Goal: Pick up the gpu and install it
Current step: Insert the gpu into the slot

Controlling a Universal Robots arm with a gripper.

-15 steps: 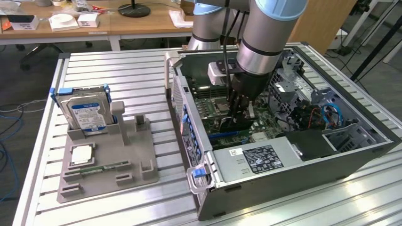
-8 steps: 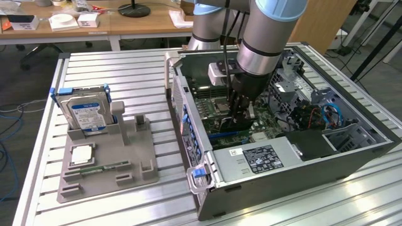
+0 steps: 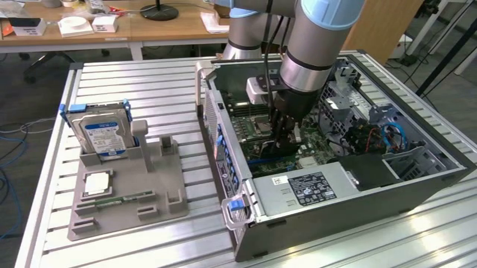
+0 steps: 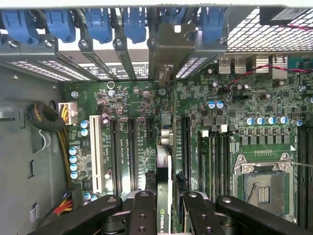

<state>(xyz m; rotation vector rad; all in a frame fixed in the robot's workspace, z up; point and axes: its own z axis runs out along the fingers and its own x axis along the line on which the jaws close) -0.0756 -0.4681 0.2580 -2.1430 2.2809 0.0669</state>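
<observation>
One arm reaches down into the open case (image 3: 417, 184), and its gripper (image 3: 284, 146) hangs low over the green board (image 4: 274, 122) inside. The fingers (image 4: 142, 215) are set narrow, and they pinch the gpu (image 4: 165, 171) by its top edge. In the wrist view the card stands on its thin edge between the two black fingers, so it looks like a slim strip. It is held that way, I think, so its bottom edge can meet a long slot on the board.

The card's metal end (image 4: 172, 49) points to the back wall of the case, where the blue clips (image 4: 98, 22) sit in a row. That end seems to line up with one of the gaps in the wall. I cannot tell if the card is pushed all the way into a slot.

On the table (image 3: 149, 78), beside the case, a gray tray (image 3: 160, 184) keeps the other parts. The hard drive (image 3: 103, 134) stands upright at the tray's far edge, held up by its blue frame. A small chip (image 3: 98, 183) lies flat near the tray's middle, and the thin memory stick (image 3: 123, 199) lies just beside it, toward the near edge. The tray's pockets keep each part in its own spot.
</observation>
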